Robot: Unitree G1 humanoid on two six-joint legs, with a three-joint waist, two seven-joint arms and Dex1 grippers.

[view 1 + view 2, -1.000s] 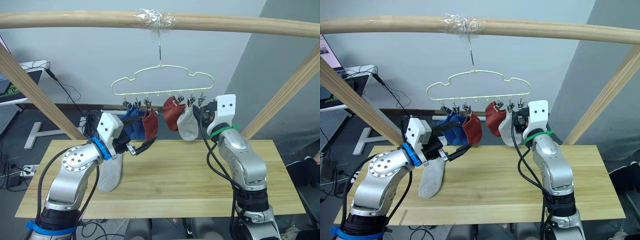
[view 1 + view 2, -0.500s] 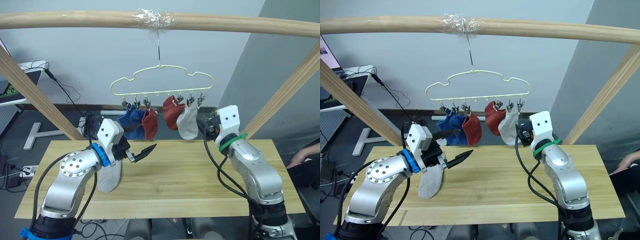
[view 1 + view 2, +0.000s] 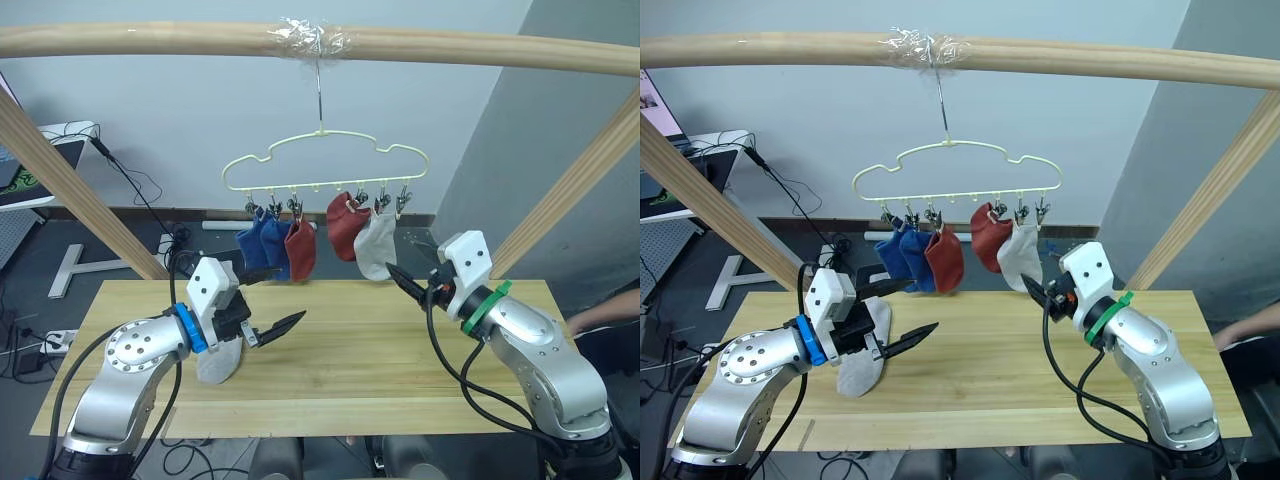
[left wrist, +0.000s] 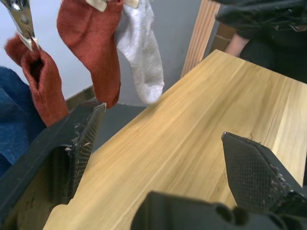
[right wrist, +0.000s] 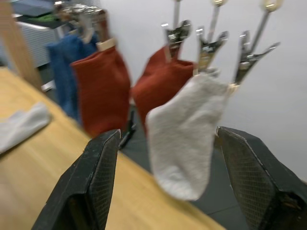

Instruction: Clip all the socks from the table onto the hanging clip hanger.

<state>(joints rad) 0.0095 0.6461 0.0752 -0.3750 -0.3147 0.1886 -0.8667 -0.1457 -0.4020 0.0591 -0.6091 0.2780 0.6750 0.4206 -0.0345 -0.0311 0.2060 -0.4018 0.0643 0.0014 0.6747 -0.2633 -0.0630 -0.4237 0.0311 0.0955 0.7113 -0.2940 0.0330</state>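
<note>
So both arms are pulling back from the hanger right now. The long light wooden plank desk (image 3: 350, 370) is carrying just one leftover: a light grey ankle sock (image 3: 222, 358) lying near the desk's left end, about midway between front and back.

The thin pale yellow wire clip hanger (image 3: 325, 160) is hanging from the thick round wooden bar (image 3: 480, 47) above the desk's far edge, with five socks clipped on it: two blue ones (image 3: 258, 250), two rust red ones (image 3: 341, 227) and one light grey one (image 3: 374, 248). The rightmost silver clip (image 5: 249, 56) is looking empty.

A second ago the right gripper (image 3: 1032, 290) was up beside the hanging grey sock; now it's pulling away over the right part of the desk, fingers partly open and holding nothing. The left gripper (image 3: 268, 298) is sinking toward the sock on the desk, fingers wide and also empty.

My guess: the fifth sock is done, and the last grey one is next for that free clip.
</note>
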